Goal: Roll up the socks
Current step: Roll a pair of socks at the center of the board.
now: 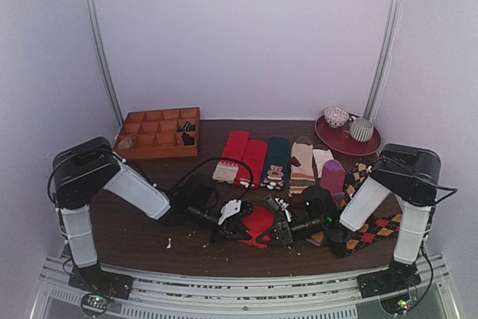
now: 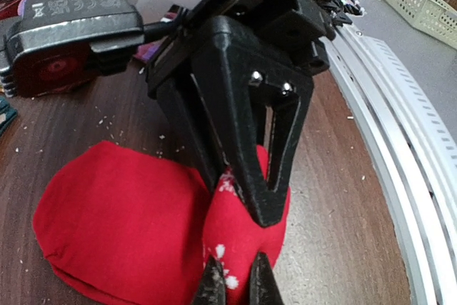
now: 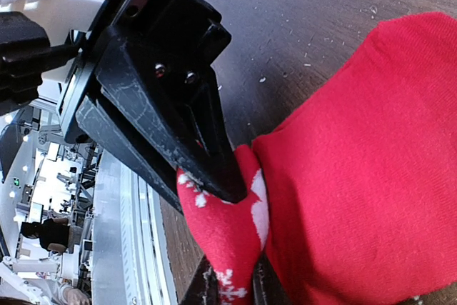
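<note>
Left tool [image 2: 238,285] meets right tool [image 3: 232,287], seemingly pinching socks [image 2: 121,226]

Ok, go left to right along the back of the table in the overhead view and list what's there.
Wooden tray, red sock, second red sock, dark sock with a bear, striped beige sock, red plate.

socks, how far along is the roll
Done: one end of the socks is doubled up into a raised fold. In hand: the left gripper and the right gripper both pinch that fold. Left: the rest lies flat on the table, so no tight bundle yet.
</note>
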